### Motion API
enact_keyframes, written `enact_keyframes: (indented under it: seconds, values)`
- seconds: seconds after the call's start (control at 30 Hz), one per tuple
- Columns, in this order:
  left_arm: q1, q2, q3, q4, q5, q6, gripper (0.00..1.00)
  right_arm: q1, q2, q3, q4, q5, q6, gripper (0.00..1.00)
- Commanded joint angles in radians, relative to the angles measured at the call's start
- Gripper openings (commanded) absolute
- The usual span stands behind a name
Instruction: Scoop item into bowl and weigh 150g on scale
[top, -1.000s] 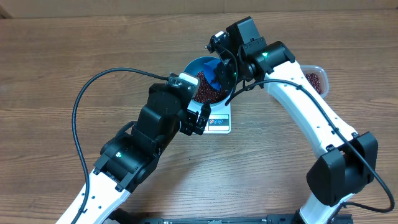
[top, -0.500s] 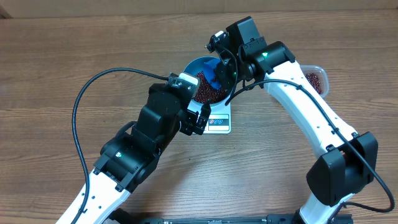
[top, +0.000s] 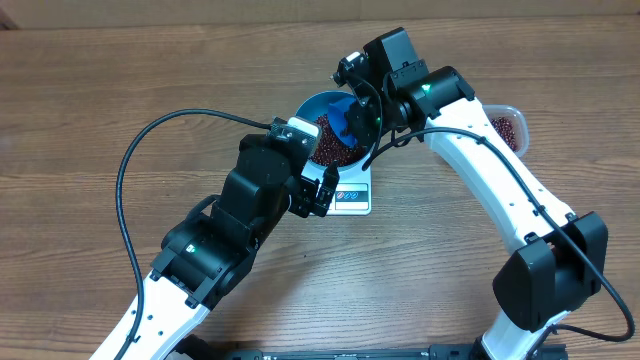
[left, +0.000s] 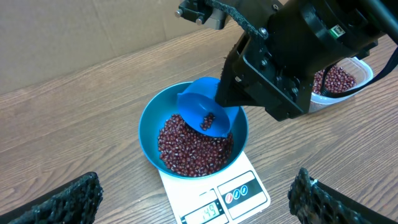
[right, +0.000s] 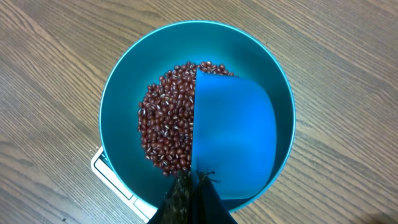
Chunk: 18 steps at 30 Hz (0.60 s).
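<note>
The right gripper (right: 191, 196) is clenched on the hidden handle of a blue scoop (left: 205, 115), which it tips over a blue bowl (left: 146, 124) on a white scale (left: 217, 199) near the middle of the wooden table (top: 120, 70). Most of the red-brown beans (left: 189, 146) lie heaped in the bowl, a few cling to the lower lip of the scoop, and more wait in a clear container (top: 508, 125) at the bowl's 3 o'clock.

The left gripper (top: 320, 190) hovers at the bowl's 8 o'clock, beside the scale, fingers spread wide and empty.

The beans look small, hard and smooth. They are probably light singly and quick to roll and scatter, so no pinch would suit them. The scoop has to carry them, gripped at the handle, and a gentle tilt should release them a few at a time.

Seen from overhead, the scoop's long axis runs from about 1 o'clock at the rim in toward the bowl's centre, cup end lowest and mouth turned sideways over the heap. The scale's display edge faces 6 o'clock, and its digits are too blurred to read with confidence.
</note>
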Motion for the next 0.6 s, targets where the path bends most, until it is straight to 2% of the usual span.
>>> enact_keyframes:
  seconds: [0.0, 0.37, 0.57]
  values:
    - [0.005, -0.003, -0.001, 0.004, -0.010, 0.020, 0.99, 0.005, -0.033, 0.031, 0.023, 0.017, -0.003, 0.04]
    - [0.005, -0.003, -0.001, 0.011, -0.010, 0.020, 1.00, 0.005, -0.033, 0.031, 0.050, 0.014, -0.002, 0.05]
    - [0.005, -0.003, -0.001, 0.008, -0.010, 0.020, 0.99, 0.005, -0.033, 0.031, 0.012, 0.042, -0.003, 0.04]
